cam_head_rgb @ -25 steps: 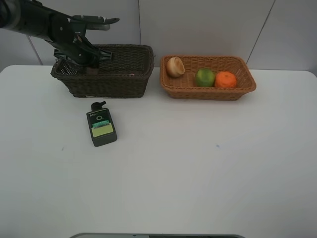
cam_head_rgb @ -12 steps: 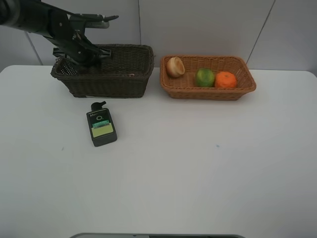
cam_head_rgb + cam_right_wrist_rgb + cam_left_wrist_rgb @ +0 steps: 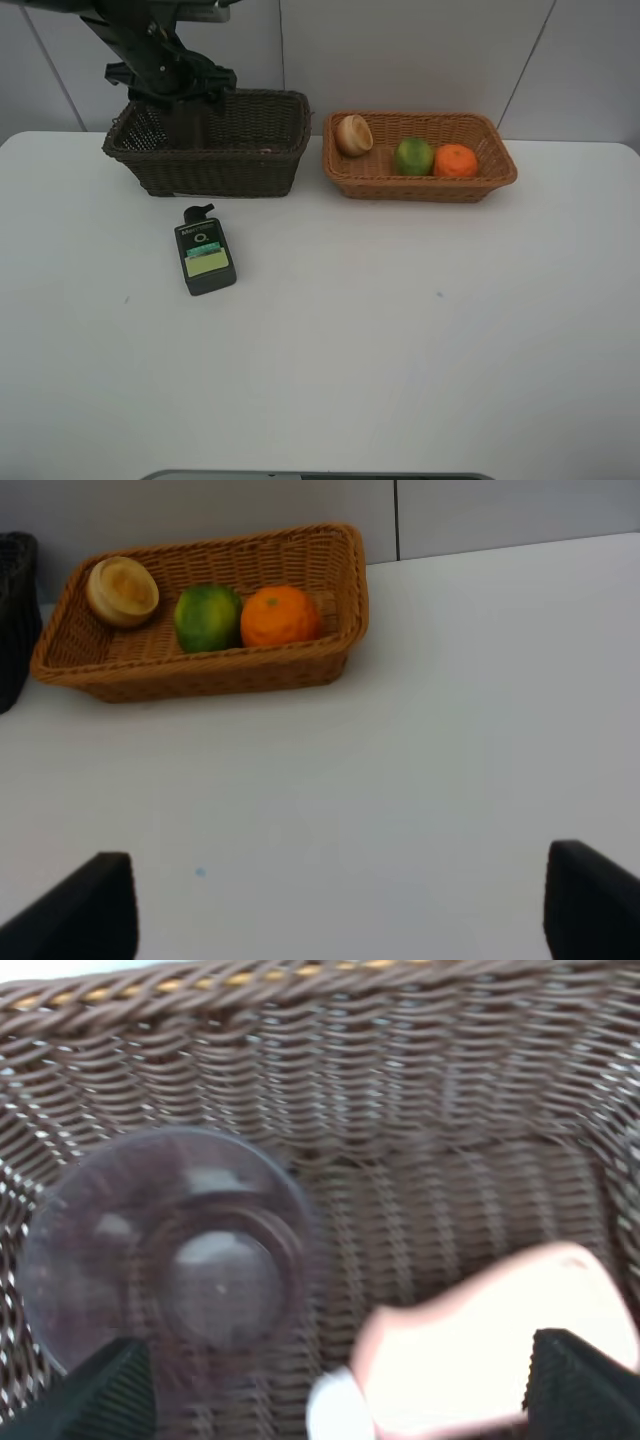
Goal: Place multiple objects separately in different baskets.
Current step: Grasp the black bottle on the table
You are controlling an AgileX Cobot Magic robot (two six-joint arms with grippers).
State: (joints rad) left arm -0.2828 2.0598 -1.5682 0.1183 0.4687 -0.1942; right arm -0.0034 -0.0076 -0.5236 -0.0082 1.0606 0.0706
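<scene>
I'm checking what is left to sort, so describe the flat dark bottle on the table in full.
The bottle lies flat on the white table, in front of the dark basket and apart from it. It is dark green, flat and roughly rectangular, with a small black cap at the end nearer the basket. Its upward face carries a label with a yellow-green patch and a teal strip. Nothing touches it but the table.

Bare table (image 3: 420,340) beyond flat bottle (image 3: 205,262)

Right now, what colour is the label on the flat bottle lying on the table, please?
Yellow-green, on the flat dark bottle; clearest from the exterior high view.
</scene>
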